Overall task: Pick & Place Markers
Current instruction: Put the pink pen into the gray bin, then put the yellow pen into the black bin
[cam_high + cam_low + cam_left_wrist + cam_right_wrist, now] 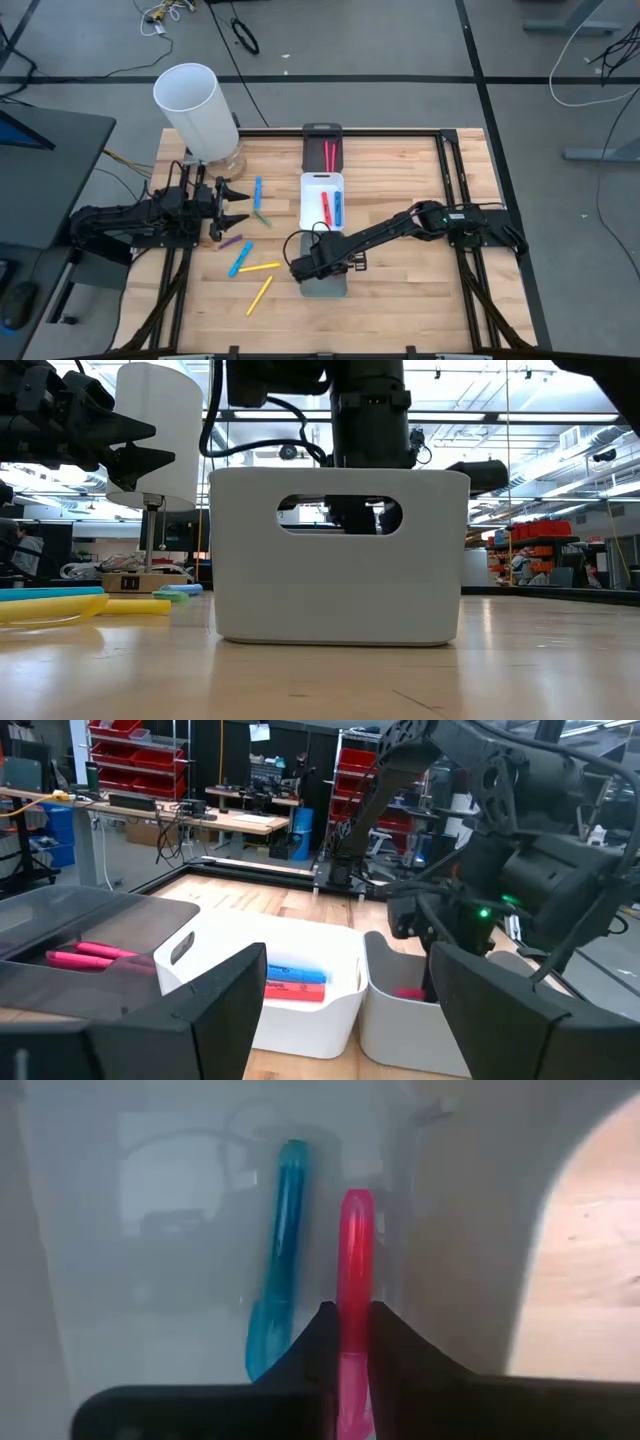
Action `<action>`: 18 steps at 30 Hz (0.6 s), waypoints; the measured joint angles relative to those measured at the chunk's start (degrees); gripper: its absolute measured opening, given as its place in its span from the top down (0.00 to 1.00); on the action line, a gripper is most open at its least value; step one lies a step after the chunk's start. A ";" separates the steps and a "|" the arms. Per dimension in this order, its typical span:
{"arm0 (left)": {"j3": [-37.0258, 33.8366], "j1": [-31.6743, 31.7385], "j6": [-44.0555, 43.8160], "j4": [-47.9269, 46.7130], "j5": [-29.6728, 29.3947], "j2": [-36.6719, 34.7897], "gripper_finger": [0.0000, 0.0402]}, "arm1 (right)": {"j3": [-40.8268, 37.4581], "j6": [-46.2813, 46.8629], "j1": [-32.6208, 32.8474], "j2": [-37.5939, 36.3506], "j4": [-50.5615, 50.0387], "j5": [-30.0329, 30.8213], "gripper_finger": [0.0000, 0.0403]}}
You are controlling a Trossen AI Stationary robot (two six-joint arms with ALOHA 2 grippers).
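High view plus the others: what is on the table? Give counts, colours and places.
Cylinder: one, white, far left corner.
Black tray: one, far end of the row; holds two red markers.
White tray: one, middle; one red, one blue marker.
Grey tray: one, near end; blue marker inside.
Loose markers: six; two blue, two yellow, green, purple; left of the trays.
Left gripper: open, over loose markers.
Right gripper: in grey tray, shut on red marker.
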 joint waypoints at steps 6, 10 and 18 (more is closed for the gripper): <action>0.00 0.01 -0.01 0.00 0.00 0.00 0.28 | 0.00 -0.25 0.09 -0.04 1.00 0.03 0.84; 0.01 0.00 0.00 0.00 0.00 0.00 0.28 | 0.00 0.18 0.13 -0.05 0.99 0.11 0.71; 0.01 0.00 0.01 0.00 0.00 0.00 0.28 | 0.00 -1.45 0.13 -0.16 0.82 0.91 0.43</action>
